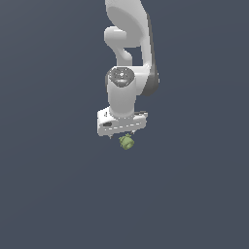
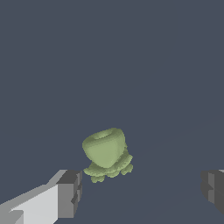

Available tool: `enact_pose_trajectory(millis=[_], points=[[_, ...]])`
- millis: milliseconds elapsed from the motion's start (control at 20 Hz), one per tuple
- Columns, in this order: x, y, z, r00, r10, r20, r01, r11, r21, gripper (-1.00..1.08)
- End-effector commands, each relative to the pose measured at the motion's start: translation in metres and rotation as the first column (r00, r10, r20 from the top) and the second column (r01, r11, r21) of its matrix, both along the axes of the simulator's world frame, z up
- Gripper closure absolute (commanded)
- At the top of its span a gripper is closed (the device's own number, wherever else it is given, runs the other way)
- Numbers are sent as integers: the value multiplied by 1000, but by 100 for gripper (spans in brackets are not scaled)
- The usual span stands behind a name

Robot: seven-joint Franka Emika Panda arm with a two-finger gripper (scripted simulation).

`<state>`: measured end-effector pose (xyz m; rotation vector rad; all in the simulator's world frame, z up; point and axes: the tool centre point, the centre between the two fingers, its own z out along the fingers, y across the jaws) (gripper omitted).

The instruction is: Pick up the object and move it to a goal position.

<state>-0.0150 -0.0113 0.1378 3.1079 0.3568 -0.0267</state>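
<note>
The object [image 1: 126,142] is a small olive-green lumpy thing with a cup-like hollow and small knobs around its base [image 2: 107,153]. It rests on the flat dark grey surface. My white gripper [image 1: 119,134] hangs directly over it in the exterior view, its hand nearly hiding the short fingers. In the wrist view the gripper [image 2: 140,192] is open, with the two dark pads [image 2: 70,192] far apart. The object lies just beyond the fingertips, nearer one pad than the other, and touches neither. Nothing is held.
A uniform dark grey surface [image 1: 58,185] fills both views. The white arm [image 1: 129,44] rises toward the top of the exterior view.
</note>
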Motion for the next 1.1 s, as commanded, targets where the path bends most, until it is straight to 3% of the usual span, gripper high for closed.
enact_pose_trajectory(millis=[0,500,1050], points=[[-5,4,-10,998,62,2,-62,998,3,-92],[-21,17,-38,967,253,13,-254,967,13,-92],[-24,19,-46,958,287,15,-287,958,15,-92]])
